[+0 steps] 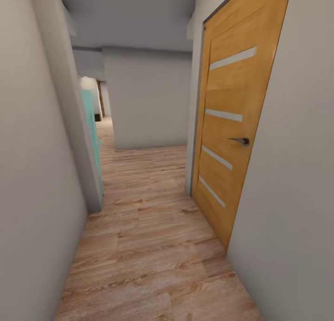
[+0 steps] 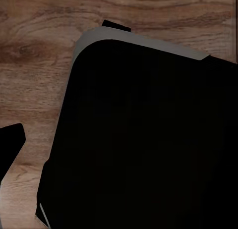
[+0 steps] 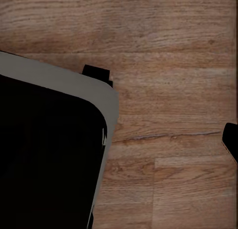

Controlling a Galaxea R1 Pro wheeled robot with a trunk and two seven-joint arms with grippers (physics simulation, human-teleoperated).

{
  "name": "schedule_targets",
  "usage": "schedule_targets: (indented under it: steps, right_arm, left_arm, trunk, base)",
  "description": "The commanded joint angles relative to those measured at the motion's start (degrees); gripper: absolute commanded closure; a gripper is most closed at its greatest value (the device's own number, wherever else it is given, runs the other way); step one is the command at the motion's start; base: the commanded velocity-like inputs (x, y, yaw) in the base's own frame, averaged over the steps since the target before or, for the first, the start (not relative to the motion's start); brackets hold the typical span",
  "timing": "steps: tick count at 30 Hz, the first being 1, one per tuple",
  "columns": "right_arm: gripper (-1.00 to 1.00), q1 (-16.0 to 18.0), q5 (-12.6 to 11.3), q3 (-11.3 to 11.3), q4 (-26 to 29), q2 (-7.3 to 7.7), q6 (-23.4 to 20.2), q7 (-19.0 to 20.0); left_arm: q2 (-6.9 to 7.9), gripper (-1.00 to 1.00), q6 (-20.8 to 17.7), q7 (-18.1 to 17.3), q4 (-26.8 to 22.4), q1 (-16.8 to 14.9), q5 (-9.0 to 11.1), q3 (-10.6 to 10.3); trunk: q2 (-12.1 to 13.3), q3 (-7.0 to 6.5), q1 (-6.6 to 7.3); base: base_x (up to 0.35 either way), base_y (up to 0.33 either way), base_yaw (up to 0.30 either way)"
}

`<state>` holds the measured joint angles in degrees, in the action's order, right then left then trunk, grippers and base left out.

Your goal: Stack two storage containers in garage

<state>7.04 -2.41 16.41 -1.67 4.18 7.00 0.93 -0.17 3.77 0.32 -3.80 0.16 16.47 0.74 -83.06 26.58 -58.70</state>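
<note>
From the head view, a narrow hallway runs ahead over a wood-plank floor (image 1: 153,247). One wooden door (image 1: 232,126) with four pale strips and a dark handle (image 1: 241,140) stands shut on the right; grey walls (image 1: 32,140) close in on both sides, and a teal panel (image 1: 92,135) edges past the left corner. In the left wrist view, a big black rounded body with a grey rim (image 2: 144,130) hangs over planks, a dark tip (image 2: 11,142) beside it. The right wrist view gives a like black body (image 3: 47,154) and a dark tip (image 3: 230,140). I cannot tell either gripper's opening.
</note>
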Motion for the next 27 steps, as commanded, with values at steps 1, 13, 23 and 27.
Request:
schedule_targets:
  steps: [1,13,23,27]
  right_arm:
    - [-1.00,0.1,-0.3,0.3,-0.2,-0.07,0.3,0.1]
    - [-1.00,0.1,-0.1,0.3,-0.2,0.00,0.3,0.1]
    - [-1.00,0.1,-0.2,0.4,-0.2,0.01,0.4,0.1]
    - [-1.00,0.1,-0.2,0.3,-0.2,0.00,0.3,0.1]
  left_arm:
    - [-0.01,-1.00,0.1,0.0,-0.1,0.0,0.2,0.1]
    - [-0.04,-1.00,0.1,0.0,-0.1,0.0,0.2,0.1]
    - [-0.03,-1.00,0.0,0.0,-0.1,0.0,0.2,0.0]
    - [-0.01,-1.00,-0.1,0.0,0.0,0.0,0.2,-0.1]
  trunk:
    - [0.0,0.05,-0.03]
    - [0.0,0.05,-0.03]
    - [0.0,0.05,-0.03]
    - [0.0,0.05,-0.03]
  base:
    - [0.322,0.000,0.000]
    - [0.322,0.000,0.171]
    - [0.322,0.000,0.007]
    - [0.323,0.000,0.000]
